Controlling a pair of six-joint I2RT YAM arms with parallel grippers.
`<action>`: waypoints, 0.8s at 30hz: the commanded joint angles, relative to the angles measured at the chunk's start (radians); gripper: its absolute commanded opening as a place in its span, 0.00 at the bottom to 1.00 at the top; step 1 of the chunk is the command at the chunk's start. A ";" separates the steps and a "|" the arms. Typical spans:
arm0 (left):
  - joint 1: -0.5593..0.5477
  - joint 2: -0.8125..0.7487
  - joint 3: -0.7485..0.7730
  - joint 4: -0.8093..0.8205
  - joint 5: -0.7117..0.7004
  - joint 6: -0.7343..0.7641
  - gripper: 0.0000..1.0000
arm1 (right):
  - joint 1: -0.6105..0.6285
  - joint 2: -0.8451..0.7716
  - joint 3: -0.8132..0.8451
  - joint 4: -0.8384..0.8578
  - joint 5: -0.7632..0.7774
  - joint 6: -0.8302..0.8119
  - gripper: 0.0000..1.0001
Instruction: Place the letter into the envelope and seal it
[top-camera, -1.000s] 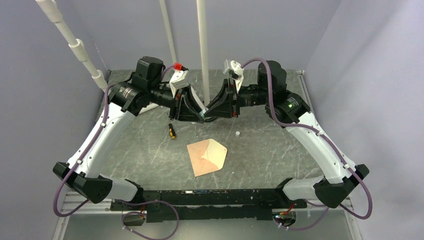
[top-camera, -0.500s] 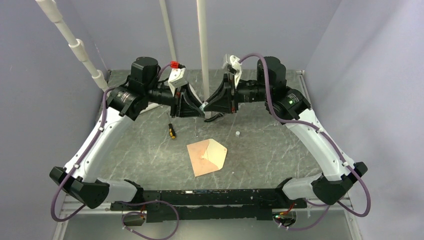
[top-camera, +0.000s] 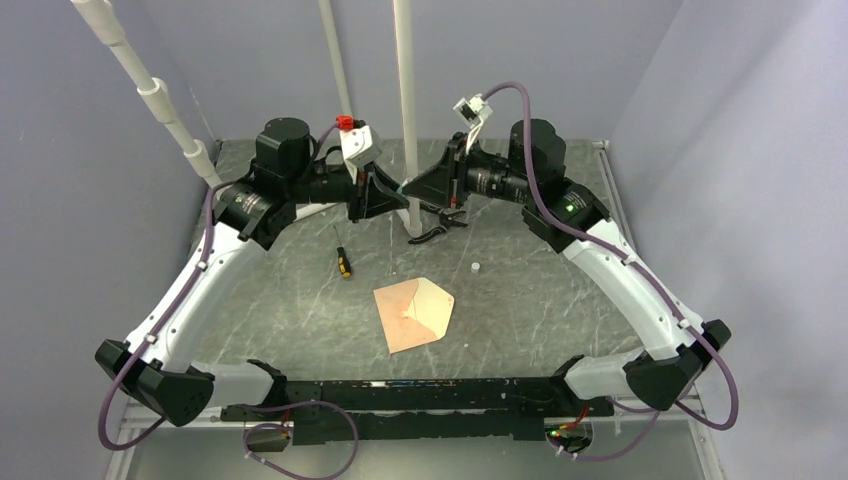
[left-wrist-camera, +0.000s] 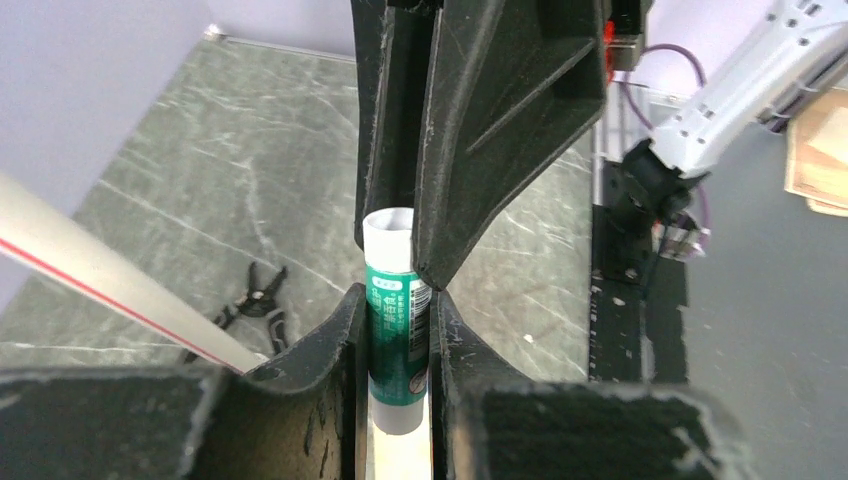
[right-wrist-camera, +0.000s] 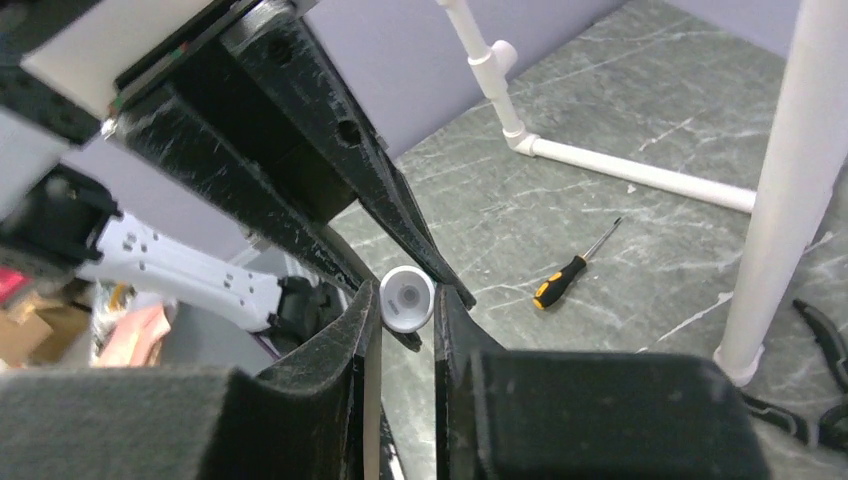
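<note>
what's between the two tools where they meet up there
A green and white glue stick, clamped by the left tool at its body and the right tool at its far end. The left wrist view shows it clearest.

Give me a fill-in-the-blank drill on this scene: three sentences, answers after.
1. The left gripper and the right gripper both clamp one green-and-white ____, held above the table.
2. The envelope lies on the table with its pointed flap ____.
3. The tool with the yellow-and-black handle, left of the envelope, is a ____.
Missing words: glue stick; open; screwdriver.
</note>
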 joint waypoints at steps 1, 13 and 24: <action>0.001 0.025 0.078 -0.081 0.142 -0.015 0.03 | -0.012 -0.081 -0.052 0.152 -0.220 -0.228 0.00; 0.001 -0.032 -0.014 0.026 -0.010 0.004 0.03 | -0.013 0.095 0.195 -0.175 0.412 0.322 0.00; 0.001 0.027 0.078 -0.193 0.085 0.148 0.02 | 0.008 0.001 0.097 0.115 0.232 0.176 0.79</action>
